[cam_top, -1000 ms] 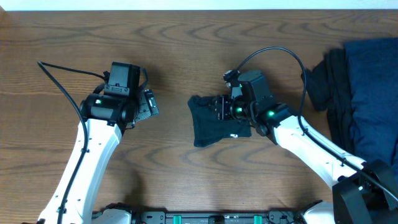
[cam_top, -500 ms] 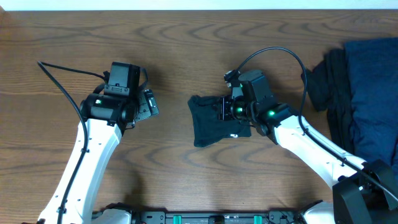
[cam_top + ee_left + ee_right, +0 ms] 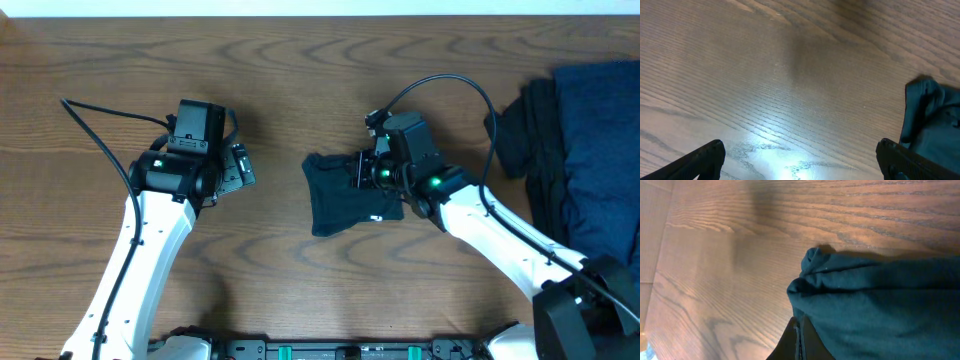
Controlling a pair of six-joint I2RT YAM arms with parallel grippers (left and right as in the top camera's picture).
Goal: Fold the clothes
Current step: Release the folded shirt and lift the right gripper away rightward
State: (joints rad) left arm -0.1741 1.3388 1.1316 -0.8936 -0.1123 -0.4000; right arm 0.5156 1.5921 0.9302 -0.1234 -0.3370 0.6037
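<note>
Everything is carried by the wooden surface [image 3: 300, 70]. A pile of clothes [image 3: 590, 150] is heaped at its right edge, apparently awaiting folding. The T-shirt [image 3: 335, 205] is laid bunched at the centre, within both arms' reach. Over its back edge is the right pincer [image 3: 358, 172], tips closed; whether cloth is caught cannot be told. The left pincer [image 3: 800, 150] is held wide apart, empty, well aside.

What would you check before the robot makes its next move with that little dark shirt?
1. Shirt folded into a compact bundle: ok.
2. Right gripper at the shirt's edge, jaws together: ok.
3. Fabric actually pinched between them: cannot tell.
4. Left gripper open, off the shirt: ok.
5. Pile of clothes lying apart from the shirt: ok.
</note>
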